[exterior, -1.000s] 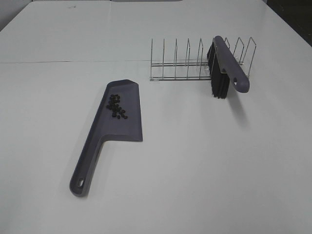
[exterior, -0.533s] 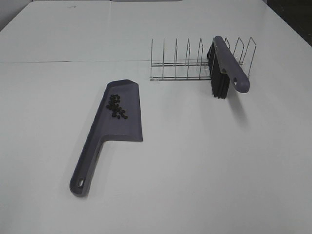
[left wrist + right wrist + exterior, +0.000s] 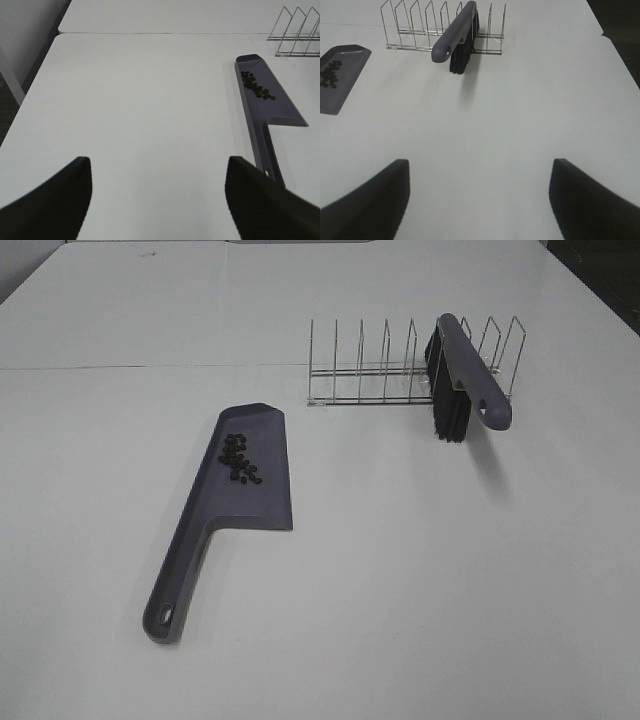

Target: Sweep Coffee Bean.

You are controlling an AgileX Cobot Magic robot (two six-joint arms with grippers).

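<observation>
The coffee beans [image 3: 238,456] lie in a small dark cluster on the flat pan of the purple-grey dustpan [image 3: 215,525], which rests on the white table. They also show in the left wrist view [image 3: 257,86] and the right wrist view [image 3: 328,74]. The purple-grey brush [image 3: 465,375] with black bristles leans in the wire rack [image 3: 385,365]. My left gripper [image 3: 157,195] is open and empty, well short of the dustpan handle [image 3: 267,162]. My right gripper [image 3: 479,197] is open and empty, well short of the brush [image 3: 456,35]. Neither gripper shows in the exterior view.
The wire rack [image 3: 425,27] stands at the back right of the table with several empty slots. A seam [image 3: 150,367] runs across the table behind the dustpan. The table's left edge [image 3: 30,95] shows in the left wrist view.
</observation>
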